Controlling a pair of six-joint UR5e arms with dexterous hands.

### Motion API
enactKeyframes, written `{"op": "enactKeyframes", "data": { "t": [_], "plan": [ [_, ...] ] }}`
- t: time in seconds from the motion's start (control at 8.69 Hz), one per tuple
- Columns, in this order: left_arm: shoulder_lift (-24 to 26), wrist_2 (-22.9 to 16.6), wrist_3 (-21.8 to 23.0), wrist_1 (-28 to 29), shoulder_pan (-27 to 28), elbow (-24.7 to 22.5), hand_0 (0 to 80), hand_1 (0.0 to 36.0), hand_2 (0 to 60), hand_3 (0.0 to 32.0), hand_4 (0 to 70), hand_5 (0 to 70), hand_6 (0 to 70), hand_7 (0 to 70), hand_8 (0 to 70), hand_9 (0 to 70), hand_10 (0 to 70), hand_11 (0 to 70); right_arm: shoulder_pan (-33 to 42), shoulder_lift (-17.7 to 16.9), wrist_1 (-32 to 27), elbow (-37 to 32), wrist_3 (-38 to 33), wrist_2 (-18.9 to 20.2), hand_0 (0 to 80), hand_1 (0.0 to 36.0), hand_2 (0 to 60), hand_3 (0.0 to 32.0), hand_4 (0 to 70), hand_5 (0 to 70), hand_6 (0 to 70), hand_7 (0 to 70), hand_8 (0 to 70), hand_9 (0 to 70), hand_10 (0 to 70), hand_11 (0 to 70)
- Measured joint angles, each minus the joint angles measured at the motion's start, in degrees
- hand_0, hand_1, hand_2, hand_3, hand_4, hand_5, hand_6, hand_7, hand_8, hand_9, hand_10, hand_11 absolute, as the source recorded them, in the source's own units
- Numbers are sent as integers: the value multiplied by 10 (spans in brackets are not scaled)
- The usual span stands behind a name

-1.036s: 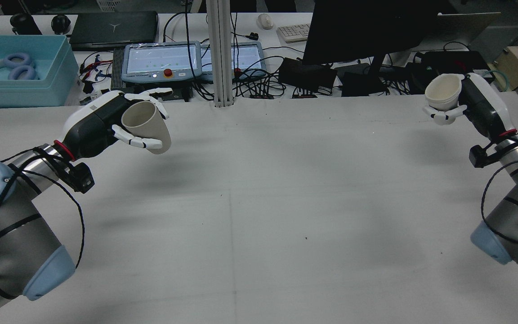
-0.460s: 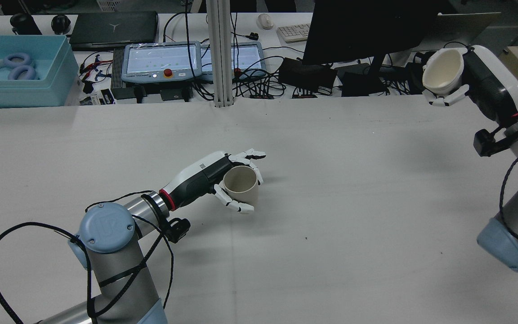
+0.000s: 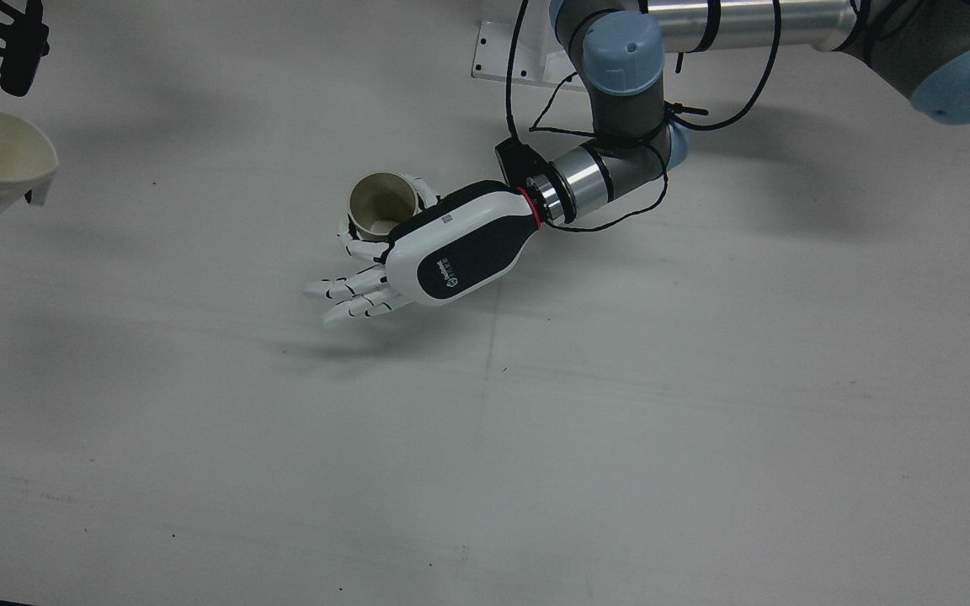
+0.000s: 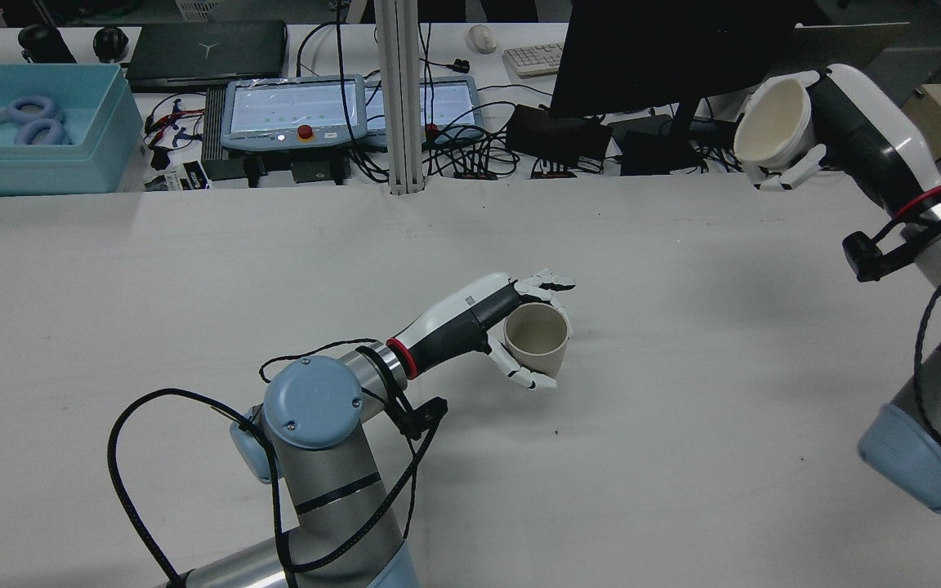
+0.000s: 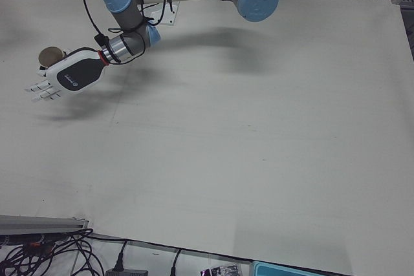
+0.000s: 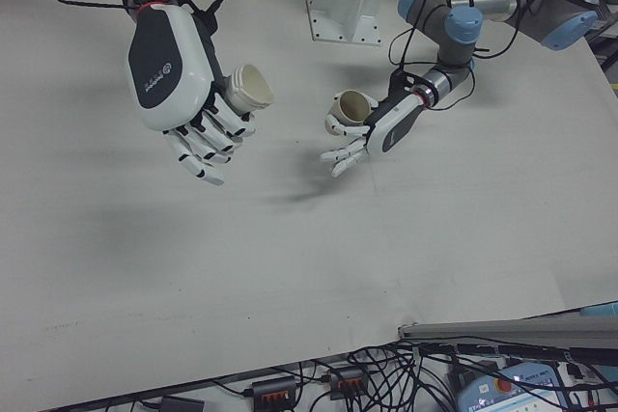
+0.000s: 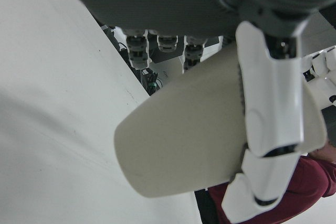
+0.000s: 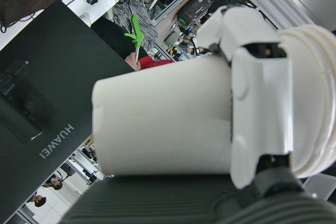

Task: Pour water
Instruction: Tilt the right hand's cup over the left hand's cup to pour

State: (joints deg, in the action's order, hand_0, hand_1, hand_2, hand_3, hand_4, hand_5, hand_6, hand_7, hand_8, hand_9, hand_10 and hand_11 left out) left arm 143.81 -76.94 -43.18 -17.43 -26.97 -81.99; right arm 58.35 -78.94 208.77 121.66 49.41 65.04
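Observation:
My left hand (image 4: 470, 322) is shut on a beige cup (image 4: 536, 339), thumb on one side and fingers stretched past the other, and holds it upright low over the middle of the table. The cup does not touch the table. The hand (image 3: 451, 252) and beige cup (image 3: 380, 204) also show in the front view and, close up, in the left hand view (image 7: 194, 145). My right hand (image 4: 854, 131) is shut on a white cup (image 4: 773, 122) and holds it high at the far right, its mouth tipped toward the table's middle. The white cup fills the right hand view (image 8: 163, 124); the right-front view shows the hand (image 6: 174, 65).
Beyond the table's far edge are a blue bin (image 4: 37, 167) with headphones, two teach pendants (image 4: 295, 110), a monitor (image 4: 666, 49) and many cables. A metal post (image 4: 399, 98) stands at the far edge's middle. The table (image 4: 683, 408) is covered in white.
My left arm has swung from the far left to the table's middle, bringing the beige cup down low. My right hand has risen and tipped the white cup more to the left.

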Motion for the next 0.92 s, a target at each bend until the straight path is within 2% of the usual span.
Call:
{"op": "enactKeyframes", "data": {
  "t": [0.35,0.58,0.92],
  "plan": [
    [75,7,-23,-2,8,67,609,360,600,0,700,700,148,191,49,59,77,133,-27,50,56,11,87,12,800,360,600,0,700,700,682,676,411,489,177,290],
    [86,17,-25,8,10,100,599,360,600,0,700,700,149,190,52,62,83,140,-53,66,86,20,149,14,800,360,600,0,700,700,678,672,404,483,170,280],
    [80,23,-24,30,-2,123,588,360,600,0,700,700,146,185,51,61,84,140,-91,69,105,18,223,14,800,360,600,0,700,700,665,654,394,477,166,275]
  ]
}}
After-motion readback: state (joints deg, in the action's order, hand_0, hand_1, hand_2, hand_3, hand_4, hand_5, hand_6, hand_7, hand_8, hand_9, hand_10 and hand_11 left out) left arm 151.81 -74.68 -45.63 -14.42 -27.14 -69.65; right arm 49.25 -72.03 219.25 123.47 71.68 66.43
